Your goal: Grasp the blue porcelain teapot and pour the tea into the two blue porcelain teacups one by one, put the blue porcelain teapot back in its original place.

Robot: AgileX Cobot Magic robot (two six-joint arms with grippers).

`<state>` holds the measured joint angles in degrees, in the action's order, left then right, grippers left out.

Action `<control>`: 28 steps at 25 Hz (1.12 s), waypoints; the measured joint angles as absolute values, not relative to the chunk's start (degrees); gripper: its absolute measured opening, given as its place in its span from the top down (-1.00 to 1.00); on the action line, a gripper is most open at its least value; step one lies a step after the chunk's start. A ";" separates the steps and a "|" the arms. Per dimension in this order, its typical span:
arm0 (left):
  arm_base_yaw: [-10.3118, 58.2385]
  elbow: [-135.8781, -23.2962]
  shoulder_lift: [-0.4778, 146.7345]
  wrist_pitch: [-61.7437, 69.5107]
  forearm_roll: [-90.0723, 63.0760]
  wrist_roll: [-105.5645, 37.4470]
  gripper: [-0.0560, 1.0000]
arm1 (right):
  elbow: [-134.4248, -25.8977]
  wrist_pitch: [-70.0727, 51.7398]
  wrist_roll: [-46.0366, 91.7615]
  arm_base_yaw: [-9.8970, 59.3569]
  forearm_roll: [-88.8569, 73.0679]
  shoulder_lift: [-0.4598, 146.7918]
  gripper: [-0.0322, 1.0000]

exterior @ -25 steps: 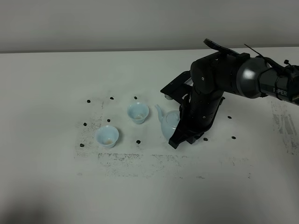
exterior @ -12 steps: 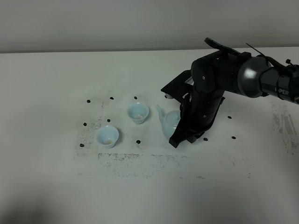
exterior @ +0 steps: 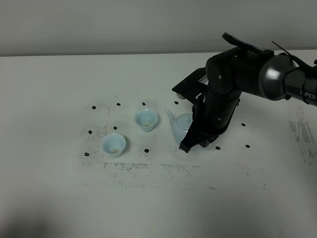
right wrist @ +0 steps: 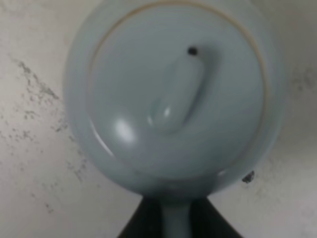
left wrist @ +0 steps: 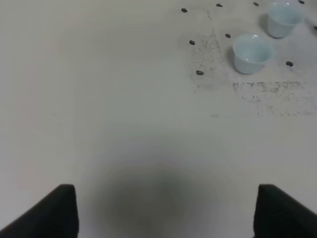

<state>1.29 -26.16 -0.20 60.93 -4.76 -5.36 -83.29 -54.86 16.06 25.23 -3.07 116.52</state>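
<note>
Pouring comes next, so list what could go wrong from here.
1. The right gripper pinches only the thin handle of the glossy blue porcelain teapot; once tilted, the pot may twist or slip.
2. Nothing holds the lid; it could slide off during a pour.
3. The spout sits close to the nearer teacup; a swing might knock it.

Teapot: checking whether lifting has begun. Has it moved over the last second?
Yes, slightly: the blue porcelain teapot sits a little higher in view against the black dot near it.
</note>
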 joint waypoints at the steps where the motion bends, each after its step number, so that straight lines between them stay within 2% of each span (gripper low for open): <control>1: 1.29 -26.16 -0.20 60.93 -4.76 -5.36 -0.48 | -83.29 -54.81 16.06 25.23 -3.01 116.32 0.78; 9: 1.29 -26.16 -0.20 60.93 -4.76 -5.36 -0.48 | -83.29 -54.22 17.48 25.23 -0.57 114.75 0.78; 28: 1.29 -26.16 -0.20 60.93 -4.76 -5.36 -0.48 | -90.62 -51.82 46.34 25.23 0.75 114.65 0.79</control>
<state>1.29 -26.16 -0.20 60.93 -4.76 -5.36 -90.62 -51.82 46.34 25.23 0.75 114.65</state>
